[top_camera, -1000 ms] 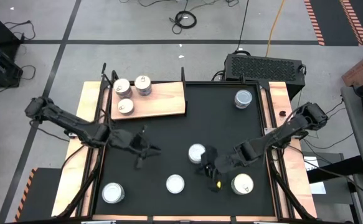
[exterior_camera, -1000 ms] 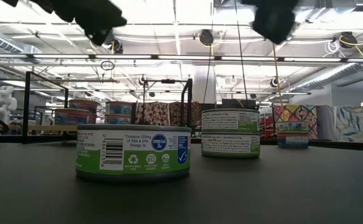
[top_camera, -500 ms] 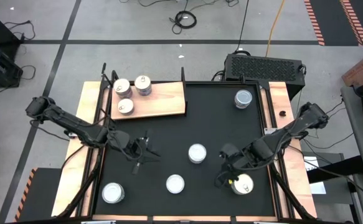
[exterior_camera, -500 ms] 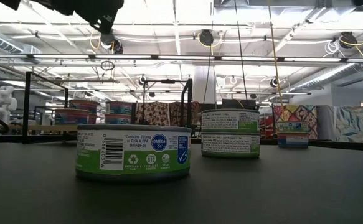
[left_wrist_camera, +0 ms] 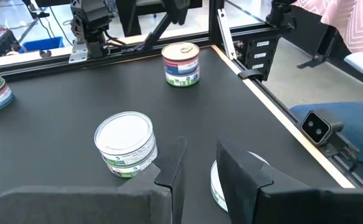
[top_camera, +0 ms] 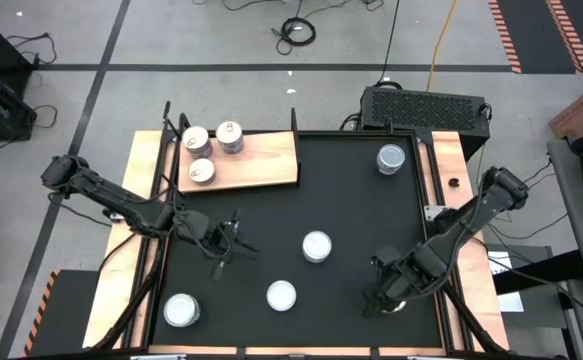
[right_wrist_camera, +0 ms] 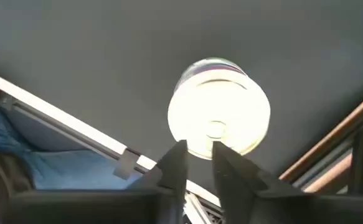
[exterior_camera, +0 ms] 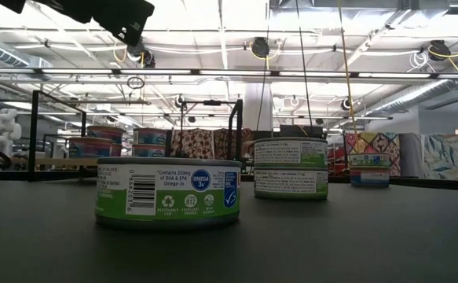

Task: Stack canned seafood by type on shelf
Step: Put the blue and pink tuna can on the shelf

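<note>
R gripper (top_camera: 381, 292) hangs over the short round metal tin w/ silvery-gold pull-tab top (right_wrist_camera: 218, 115), near-right corner of the black mat. Its fingers are barely parted and empty, far too narrow for that tin.

To do it well, I reckon: spread wide first, centre over the lid, drop straight, clamp the side walls low, not the rim.

L gripper (left_wrist_camera: 197, 155) is loosened, gripping nothing, mid-left over the mat, a pale-topped green-label tin (left_wrist_camera: 125, 142) just ahead.

Light wooden board shelf (top_camera: 261, 165) sits far-left, three piles of tins on it already (top_camera: 201, 171).

Other tins: centre one (top_camera: 316, 246), looks double-stacked in the low view (exterior_camera: 290, 167); two along the near edge (top_camera: 281, 294), (top_camera: 181, 310); one far right (top_camera: 392, 158).

Straight line to the shelf crosses the centre tin, so lift high or swing round. The table's edge rail also sits close to the pick.
</note>
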Available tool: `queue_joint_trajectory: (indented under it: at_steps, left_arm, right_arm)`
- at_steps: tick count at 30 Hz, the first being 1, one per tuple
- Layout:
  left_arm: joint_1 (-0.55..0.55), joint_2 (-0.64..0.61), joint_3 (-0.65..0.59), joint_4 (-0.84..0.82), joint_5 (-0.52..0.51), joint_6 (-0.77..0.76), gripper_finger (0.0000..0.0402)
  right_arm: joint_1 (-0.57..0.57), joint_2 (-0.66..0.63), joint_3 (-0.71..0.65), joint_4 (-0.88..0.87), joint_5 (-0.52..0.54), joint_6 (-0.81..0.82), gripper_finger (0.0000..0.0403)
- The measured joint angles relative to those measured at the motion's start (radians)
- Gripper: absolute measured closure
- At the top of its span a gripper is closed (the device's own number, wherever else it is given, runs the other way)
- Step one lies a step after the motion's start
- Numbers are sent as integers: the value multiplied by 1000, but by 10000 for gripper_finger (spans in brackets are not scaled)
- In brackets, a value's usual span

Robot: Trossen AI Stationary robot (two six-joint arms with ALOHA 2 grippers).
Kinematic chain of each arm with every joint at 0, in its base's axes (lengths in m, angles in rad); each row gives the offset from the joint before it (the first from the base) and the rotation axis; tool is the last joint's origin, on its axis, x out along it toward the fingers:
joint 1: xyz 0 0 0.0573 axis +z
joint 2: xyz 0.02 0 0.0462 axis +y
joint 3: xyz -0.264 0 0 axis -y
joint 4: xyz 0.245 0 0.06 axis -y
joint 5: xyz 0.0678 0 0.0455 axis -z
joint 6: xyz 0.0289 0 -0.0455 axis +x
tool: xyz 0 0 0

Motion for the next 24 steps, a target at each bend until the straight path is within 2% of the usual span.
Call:
queue_joint_trajectory:
  at_steps: [4,7,15,19,24]
  left_arm:
    - [0,0,0,0,0,-21,311]
    - [-2,0,0,0,0,-27,311]
    - [-5,0,-24,1,0,-27,311]
    - [-5,0,-24,2,0,-27,311]
    - [-4,0,-24,3,0,-26,311]
  right_arm:
    - [13,0,-34,1,-6,42,253]
    - [12,-1,-63,16,-50,63,193]
    - [12,-1,-137,76,-99,16,48]
    - [12,-1,-147,82,-103,-26,9]
    - [8,-1,-147,105,-91,-78,12]
